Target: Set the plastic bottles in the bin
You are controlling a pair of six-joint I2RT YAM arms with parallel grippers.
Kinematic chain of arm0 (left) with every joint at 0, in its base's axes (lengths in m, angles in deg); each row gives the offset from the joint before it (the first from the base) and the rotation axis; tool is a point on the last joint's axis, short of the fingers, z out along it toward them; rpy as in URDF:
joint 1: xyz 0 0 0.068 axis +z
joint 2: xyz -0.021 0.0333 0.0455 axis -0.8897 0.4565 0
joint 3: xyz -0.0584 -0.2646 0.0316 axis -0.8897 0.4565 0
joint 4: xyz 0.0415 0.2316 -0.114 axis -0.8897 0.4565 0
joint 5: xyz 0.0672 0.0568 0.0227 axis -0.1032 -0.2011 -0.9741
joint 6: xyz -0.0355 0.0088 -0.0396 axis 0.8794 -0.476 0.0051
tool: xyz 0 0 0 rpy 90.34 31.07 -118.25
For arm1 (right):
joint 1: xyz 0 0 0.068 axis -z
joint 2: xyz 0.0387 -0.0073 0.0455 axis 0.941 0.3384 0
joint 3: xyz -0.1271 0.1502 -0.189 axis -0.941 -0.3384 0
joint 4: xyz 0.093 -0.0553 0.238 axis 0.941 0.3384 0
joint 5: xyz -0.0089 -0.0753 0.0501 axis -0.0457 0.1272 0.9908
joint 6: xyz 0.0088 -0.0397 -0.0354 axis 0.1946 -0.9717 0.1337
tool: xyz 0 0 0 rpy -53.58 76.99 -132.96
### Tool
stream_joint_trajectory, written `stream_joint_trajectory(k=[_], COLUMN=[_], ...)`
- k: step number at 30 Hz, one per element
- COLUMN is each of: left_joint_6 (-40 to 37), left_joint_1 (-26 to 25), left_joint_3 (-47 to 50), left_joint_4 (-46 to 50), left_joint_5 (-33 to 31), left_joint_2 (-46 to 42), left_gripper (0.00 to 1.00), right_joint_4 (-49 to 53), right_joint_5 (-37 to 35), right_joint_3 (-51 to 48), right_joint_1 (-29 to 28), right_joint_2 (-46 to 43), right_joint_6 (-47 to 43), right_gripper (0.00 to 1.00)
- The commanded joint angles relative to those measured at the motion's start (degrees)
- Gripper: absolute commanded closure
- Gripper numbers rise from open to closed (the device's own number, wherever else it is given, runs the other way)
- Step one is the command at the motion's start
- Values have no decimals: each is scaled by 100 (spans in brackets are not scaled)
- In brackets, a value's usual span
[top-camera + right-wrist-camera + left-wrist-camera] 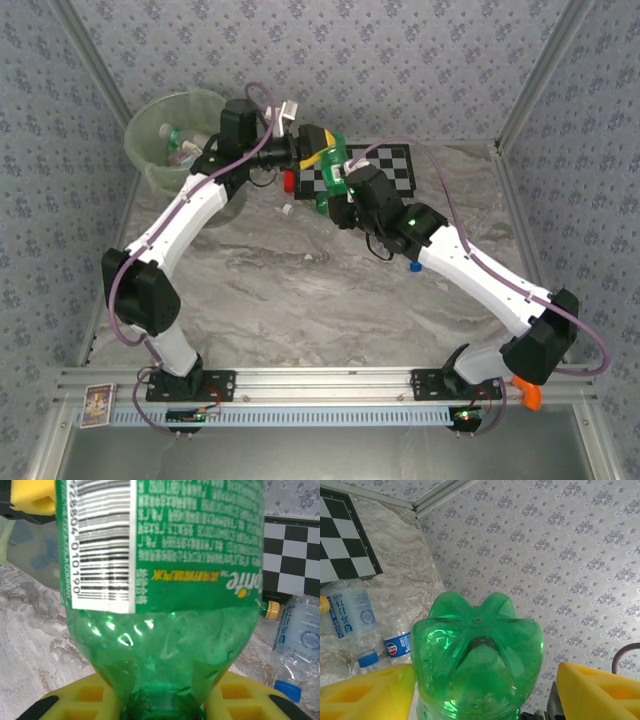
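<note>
I see right gripper (162, 706) clamped on green bottle (165, 645) neck | left gripper (482, 692) wide, bottle base between its fingers, unclamped.

Two green bottles (478, 660). Two blue-labelled ones: a larger clear bottle (350, 622) and a smaller clear bottle (400, 642). One checkerboard (342, 540). One bin (155, 178), holding several bottles (183, 150), too jumbled to count. One blue cap (414, 267), on a clear bottle.
</note>
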Motion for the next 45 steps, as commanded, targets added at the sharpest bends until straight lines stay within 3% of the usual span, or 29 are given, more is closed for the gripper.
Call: stream_joint_trajectory(k=[1, 8, 14, 18, 24, 29, 30, 31, 38, 45], left_joint_6=[-262, -515, -465, -412, -412, -457, -481, -507, -940, -1053], left_joint_1=[-203, -339, -343, -342, -337, -237, -189, -143, 523, 1705], left_joint_3=[-241, -377, -425, -458, -493, -642, -674, -716, -1104, -1228], left_joint_4=[117, 419, 354, 383, 392, 516, 559, 612, 1365, 1822], left_joint_5=[256, 142, 37, 19, -42, -102, -115, -132, -349, -722], left_joint_2=[99, 222, 229, 259, 268, 268, 262, 260, 143, -172], left_gripper=[26, 24, 29, 42, 47, 47, 47, 47, 47, 47], right_joint_4=[-69, -32, -2, 13, 0, 9, 12, -5, -89, -98], right_joint_5=[101, 128, 128, 128, 145, 113, 102, 82, 64, 121], right_joint_3=[247, 329, 281, 235, 198, 186, 173, 153, 58, 117], right_joint_1=[-24, -27, 0, 9, 49, 85, 95, 111, 251, 382], right_joint_2=[43, 57, 60, 50, 16, -65, -99, -144, -373, -519], right_joint_6=[-72, -76, -28, 50, 99, 112, 116, 106, 39, -101], right_gripper=[70, 70, 70, 68, 49, 14, 3, 0, 0, 0])
